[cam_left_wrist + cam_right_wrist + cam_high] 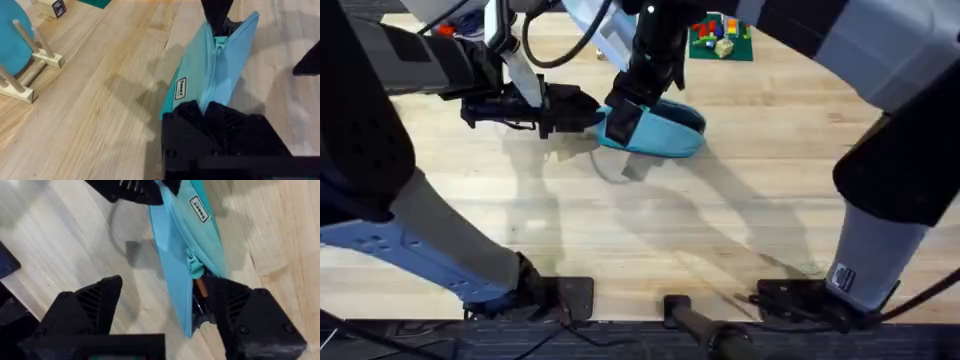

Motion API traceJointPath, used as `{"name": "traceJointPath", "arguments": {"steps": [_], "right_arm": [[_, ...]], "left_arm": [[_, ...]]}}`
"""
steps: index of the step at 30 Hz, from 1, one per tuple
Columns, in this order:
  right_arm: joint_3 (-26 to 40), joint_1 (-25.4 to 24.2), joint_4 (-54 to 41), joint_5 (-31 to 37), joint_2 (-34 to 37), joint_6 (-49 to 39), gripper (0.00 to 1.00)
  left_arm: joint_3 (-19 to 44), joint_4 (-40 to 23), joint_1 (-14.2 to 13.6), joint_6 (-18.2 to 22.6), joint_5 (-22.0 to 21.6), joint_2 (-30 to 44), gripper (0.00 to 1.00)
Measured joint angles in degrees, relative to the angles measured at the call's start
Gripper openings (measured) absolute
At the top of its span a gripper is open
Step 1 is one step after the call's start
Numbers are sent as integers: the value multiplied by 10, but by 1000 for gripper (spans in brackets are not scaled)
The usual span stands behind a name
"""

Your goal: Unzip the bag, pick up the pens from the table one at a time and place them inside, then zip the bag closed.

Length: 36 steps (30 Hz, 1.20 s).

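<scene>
We see the left gripper point(207, 112) closed on one end of the single turquoise bag point(660, 130), which is held above the table point(720, 220) between the two pincers. Its far end is partly hidden behind the right gripper point(165, 310), whose fingers stand wide apart, one against the bag at the zipper pull point(192, 260). In the opened gap beside that finger, one thin brownish object point(201, 287) shows; we cannot tell whether it is a pen.

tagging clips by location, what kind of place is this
Probably a robot lab or test bench rather than a home: a plank wood table with arm bases clamped along its edge, a turquoise pencil pouch being handled, and toy blocks on a green plate.
</scene>
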Motion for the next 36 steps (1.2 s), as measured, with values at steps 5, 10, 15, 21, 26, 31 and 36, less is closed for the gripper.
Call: {"name": "traceJointPath", "arguments": {"steps": [5, 10, 15, 21, 26, 31, 36], "right_arm": [[0, 0, 0, 0, 0, -1, 967], [0, 0, 1, 6, 0, -4, 304], [0, 0, 1, 6, 0, -4, 31], [0, 0, 1, 6, 0, -4, 30], [0, 0, -1, 6, 0, -4, 30], [10, 0, -53, 6, 2, -4, 31], [45, 0, -87, 7, 9, -1, 33]], "left_arm": [[0, 0, 0, 0, 0, 0, 38], [0, -2, 0, 0, 0, 0, 39], [0, -2, 0, 0, 0, 0, 39], [0, -2, 0, 0, 0, 0, 38], [0, -2, 0, 0, 0, 0, 38], [0, -2, 0, 0, 0, 0, 38], [0, -2, 0, 0, 0, 0, 39]]}}
